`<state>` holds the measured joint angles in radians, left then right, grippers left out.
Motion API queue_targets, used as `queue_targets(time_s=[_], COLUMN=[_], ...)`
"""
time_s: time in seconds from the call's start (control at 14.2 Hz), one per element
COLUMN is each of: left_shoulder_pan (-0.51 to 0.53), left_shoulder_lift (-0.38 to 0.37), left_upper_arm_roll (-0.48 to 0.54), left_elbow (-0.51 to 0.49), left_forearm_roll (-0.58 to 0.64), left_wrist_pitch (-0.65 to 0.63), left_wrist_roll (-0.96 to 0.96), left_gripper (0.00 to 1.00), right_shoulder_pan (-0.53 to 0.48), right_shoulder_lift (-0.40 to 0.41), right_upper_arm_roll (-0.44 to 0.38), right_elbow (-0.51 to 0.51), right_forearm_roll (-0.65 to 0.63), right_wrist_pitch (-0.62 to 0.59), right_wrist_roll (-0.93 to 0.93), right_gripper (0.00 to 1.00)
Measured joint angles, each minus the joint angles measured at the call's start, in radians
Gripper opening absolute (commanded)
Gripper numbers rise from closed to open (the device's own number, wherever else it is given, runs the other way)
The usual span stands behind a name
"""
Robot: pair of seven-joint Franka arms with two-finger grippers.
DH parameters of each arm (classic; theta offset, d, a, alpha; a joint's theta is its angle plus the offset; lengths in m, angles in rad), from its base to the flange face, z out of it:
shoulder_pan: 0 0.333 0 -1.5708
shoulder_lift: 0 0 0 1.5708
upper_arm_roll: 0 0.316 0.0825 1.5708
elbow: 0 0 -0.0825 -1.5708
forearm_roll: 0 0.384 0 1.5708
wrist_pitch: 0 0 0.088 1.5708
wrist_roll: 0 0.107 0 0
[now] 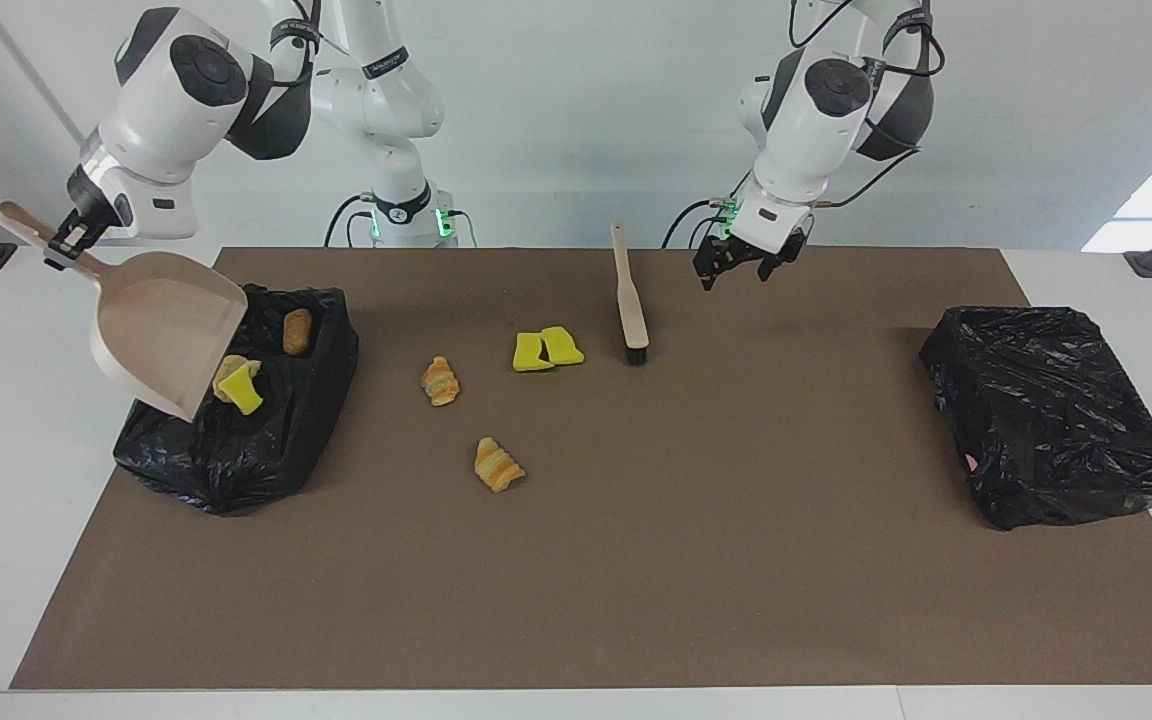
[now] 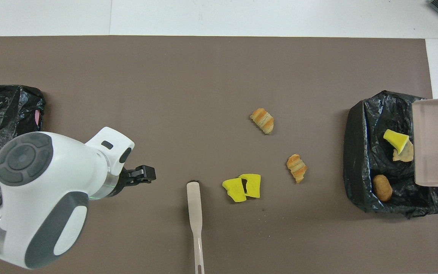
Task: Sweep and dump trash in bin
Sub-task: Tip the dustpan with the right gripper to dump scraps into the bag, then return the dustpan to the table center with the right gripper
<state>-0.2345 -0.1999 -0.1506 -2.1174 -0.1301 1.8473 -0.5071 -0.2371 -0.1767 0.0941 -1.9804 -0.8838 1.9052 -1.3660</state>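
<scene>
Right jaws (image 1: pixel 69 243) clamped on the dustpan (image 1: pixel 168 340) handle, pan tipped over the bin (image 1: pixel 266 440) beneath them. Three trash bits (image 1: pixel 239 385) lie in that bin. Left jaws (image 1: pixel 736 266) apart, holding nothing, up beside the brush (image 1: pixel 629 305) on the bench. Four trash pieces (image 1: pixel 546 349) remain between the two jaws. Risk: pulling the pan back could snag the bag's edge and tip the bin.
</scene>
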Motion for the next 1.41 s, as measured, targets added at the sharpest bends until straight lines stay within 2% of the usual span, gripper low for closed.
queue_targets(time_s=[0.49,0.7,0.84,1.06,1.27,1.41], left_shoulder_pan=[0.256,0.301,0.313,0.323,0.33,0.329], left_shoulder_lift=[-0.01,-0.011,-0.008,0.02,0.069,0.094], left_upper_arm_roll=[0.018,0.018,0.019,0.018,0.016,0.004], left_elbow=[0.007,0.082,0.146,0.258,0.355,0.385], left_forearm_roll=[0.016,0.034,0.057,0.113,0.119,0.118], left_wrist_pitch=[-0.024,-0.079,-0.138,-0.256,-0.279,-0.278], left_wrist_roll=[0.382,0.44,0.451,0.462,0.469,0.472], left_gripper=[1.0,1.0,1.0,1.0,1.0,1.0], right_shoulder_pan=[0.0,0.0,0.004,0.065,0.145,0.182], right_shoulder_lift=[0.0,0.001,0.003,0.013,0.036,0.059], right_upper_arm_roll=[0.001,0.001,0.001,0.004,0.008,0.01], right_elbow=[0.021,0.021,0.021,0.02,0.02,0.025], right_forearm_roll=[0.29,0.438,0.524,0.622,0.727,0.792], right_wrist_pitch=[-0.019,-0.049,-0.091,-0.15,-0.177,-0.177], right_wrist_roll=[-0.001,0.08,0.196,0.45,0.755,0.917], right_gripper=[0.0,0.0,0.0,0.0,0.0,0.0])
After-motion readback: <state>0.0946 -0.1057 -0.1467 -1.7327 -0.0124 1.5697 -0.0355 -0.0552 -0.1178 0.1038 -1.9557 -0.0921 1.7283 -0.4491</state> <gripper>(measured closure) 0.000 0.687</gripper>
